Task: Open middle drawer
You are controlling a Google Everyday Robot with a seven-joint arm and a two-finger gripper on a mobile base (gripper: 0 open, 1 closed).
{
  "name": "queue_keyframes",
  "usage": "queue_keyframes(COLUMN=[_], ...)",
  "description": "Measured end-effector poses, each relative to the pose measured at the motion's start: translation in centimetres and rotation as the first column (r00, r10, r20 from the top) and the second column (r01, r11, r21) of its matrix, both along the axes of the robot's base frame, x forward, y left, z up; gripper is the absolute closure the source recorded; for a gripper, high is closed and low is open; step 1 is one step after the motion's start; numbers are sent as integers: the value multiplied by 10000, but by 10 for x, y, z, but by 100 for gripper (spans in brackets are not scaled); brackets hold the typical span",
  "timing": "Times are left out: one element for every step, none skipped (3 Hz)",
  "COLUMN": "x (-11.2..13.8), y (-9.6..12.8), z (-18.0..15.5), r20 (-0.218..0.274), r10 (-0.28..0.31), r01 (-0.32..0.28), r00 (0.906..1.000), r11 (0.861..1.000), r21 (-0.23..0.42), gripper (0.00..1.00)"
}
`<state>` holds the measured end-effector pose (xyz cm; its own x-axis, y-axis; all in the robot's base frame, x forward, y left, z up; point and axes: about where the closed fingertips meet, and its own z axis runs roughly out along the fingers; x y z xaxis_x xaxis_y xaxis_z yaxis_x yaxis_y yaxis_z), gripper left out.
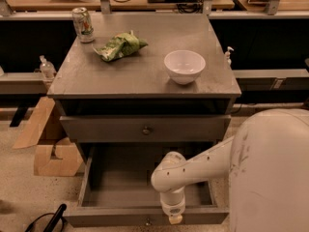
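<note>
The top drawer (106,128) is a wide, shallow grey front with a small round metal knob (146,129) at its centre. It sits flush and shut under the cabinet top. Below it the middle drawer (96,216) is pulled out, and its inside shows no contents. My white arm reaches in from the right and bends down. The gripper (173,218) hangs at the middle drawer's front edge, well below and slightly right of the top drawer's knob. It touches neither knob as far as I can see.
On the cabinet top (145,71) are a white bowl (184,65), a green crumpled bag (119,46) and a soda can (83,24). Cardboard pieces (48,149) lie on the floor at the left. A black object (46,221) lies at the lower left. My white body (275,178) fills the right.
</note>
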<state>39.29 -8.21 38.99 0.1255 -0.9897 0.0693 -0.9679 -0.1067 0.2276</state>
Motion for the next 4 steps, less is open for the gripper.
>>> queue_keyframes(x=[-22, -20, -33, -32], y=[2, 1, 3, 2], z=[-1, -1, -2, -1], r20=[-481, -483, -801, -802], r10=[551, 554, 929, 930], r01=[-550, -553, -926, -926], r00=[9973, 9973, 9924, 9924], r11=[9985, 9985, 9957, 9957], r21=[31, 31, 81, 81], gripper=[100, 100, 100, 100])
